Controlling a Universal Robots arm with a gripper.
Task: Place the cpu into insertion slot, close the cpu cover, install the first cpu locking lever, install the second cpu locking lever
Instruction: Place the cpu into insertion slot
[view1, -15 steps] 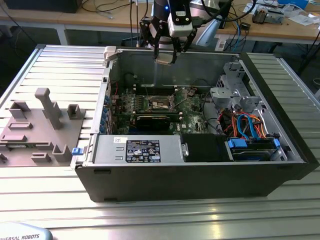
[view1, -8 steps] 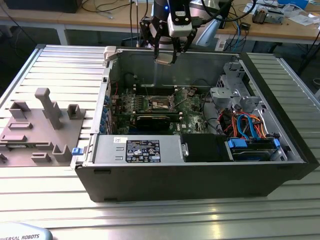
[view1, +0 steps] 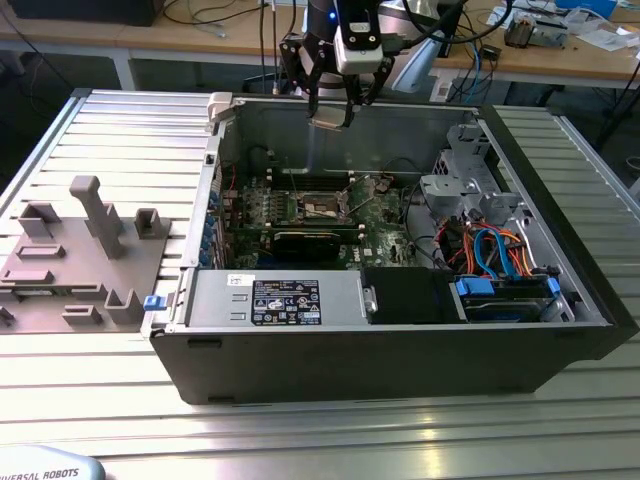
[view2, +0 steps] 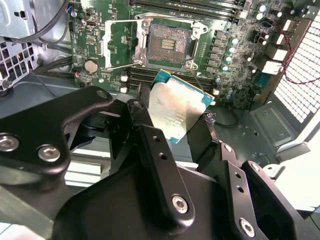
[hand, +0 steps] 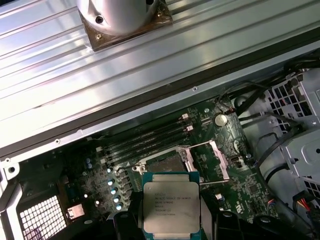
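Note:
My gripper (view1: 331, 112) hangs high over the open computer case, shut on the cpu (view1: 328, 119), a small square chip with a silver top. In both wrist views the cpu (view2: 175, 106) (hand: 171, 206) sits between the black fingers (view2: 150, 145), well above the green motherboard (view2: 240, 85). The insertion slot (view2: 168, 42) (hand: 162, 163) lies bare below it, dark centre showing. The cpu cover (view2: 119, 43) (hand: 214, 159) is swung open beside the slot. A thin wire lever (hand: 216, 184) stands free next to the socket.
The case holds a power supply (view1: 285, 298) at the front, a drive cage with blue and orange cables (view1: 495, 250) on the exterior view's right, and a long black card (view1: 305, 243) near the socket. A grey fixture (view1: 80, 255) lies outside on the exterior view's left.

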